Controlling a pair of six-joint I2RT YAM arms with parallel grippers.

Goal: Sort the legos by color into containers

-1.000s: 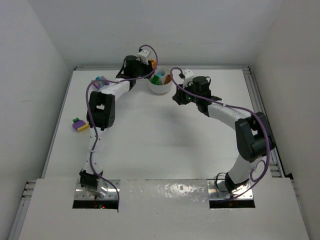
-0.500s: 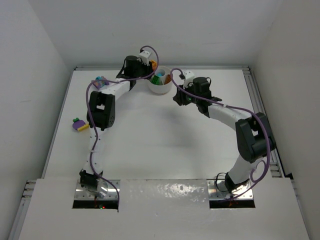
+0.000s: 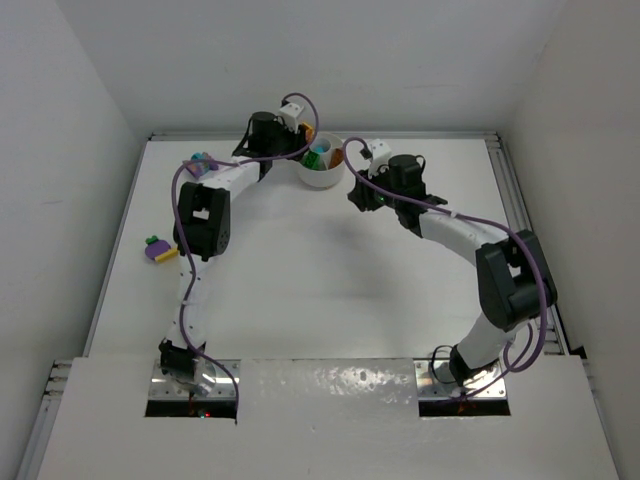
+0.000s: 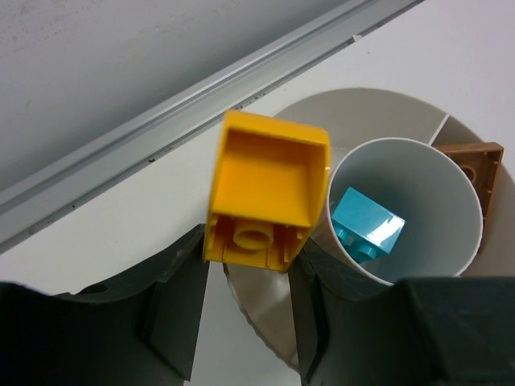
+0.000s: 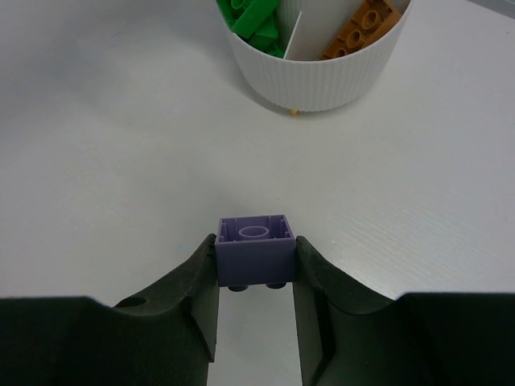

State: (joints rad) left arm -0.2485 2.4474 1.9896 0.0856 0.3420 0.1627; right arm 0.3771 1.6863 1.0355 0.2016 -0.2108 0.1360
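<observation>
Left gripper (image 4: 251, 241) clamped on small yellow plastic brick (image 4: 265, 177), brick tilted over rim of round white ribbed dish (image 5: 322, 76) | left arm stretched to far edge of white table (image 5: 121, 145) | right gripper (image 5: 255, 241) pinching small purple plastic brick (image 5: 255, 256) low over table, near dish | I see right arm elbow-bent, reaching inward

White ribbed dish (image 5: 318, 76) — green bricks (image 5: 256, 16), orange brick (image 5: 362, 28), teal brick (image 4: 368, 227) — plus yellow brick (image 4: 268, 191), purple brick (image 5: 255, 248).
</observation>
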